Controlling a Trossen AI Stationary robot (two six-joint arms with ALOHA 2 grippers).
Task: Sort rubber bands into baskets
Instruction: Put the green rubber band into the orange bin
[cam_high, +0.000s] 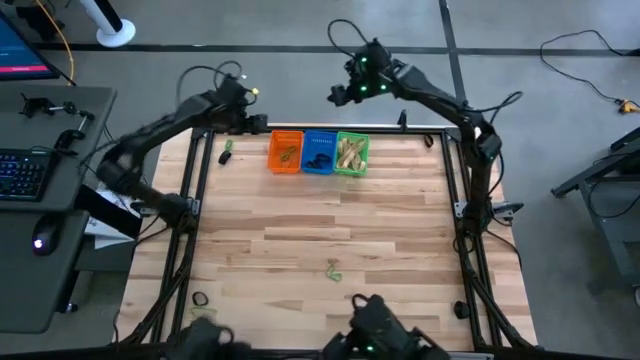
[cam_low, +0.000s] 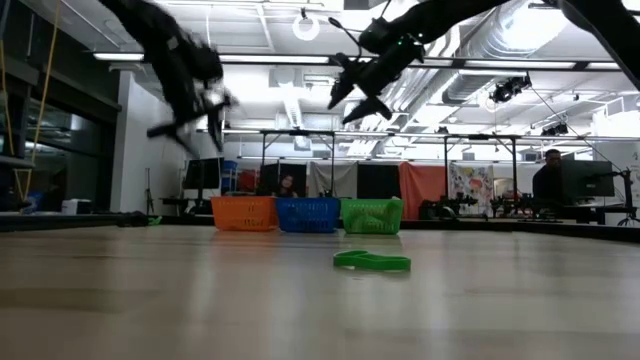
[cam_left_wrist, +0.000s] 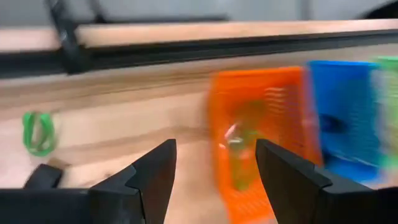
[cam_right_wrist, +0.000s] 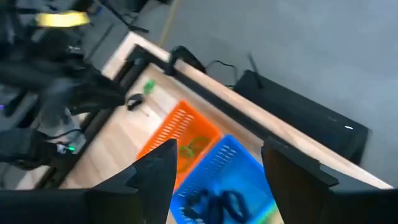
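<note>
Three baskets stand in a row at the table's far edge: orange (cam_high: 285, 152), blue (cam_high: 318, 152), green (cam_high: 352, 153), with bands inside. A green rubber band (cam_high: 334, 269) lies on the table near the front middle; it also shows in the low view (cam_low: 372, 261). Another green band (cam_high: 227, 147) and a dark one (cam_high: 225, 158) lie left of the orange basket. My left gripper (cam_left_wrist: 214, 163) is open and empty, high above the far left corner. My right gripper (cam_right_wrist: 219, 163) is open and empty, high beyond the far edge.
A black band (cam_high: 199, 298) lies near the front left edge. Black frame rails run along the table's sides. A desk with a keyboard (cam_high: 22, 172) stands left of the table. Bare wood lies between the baskets and the front band.
</note>
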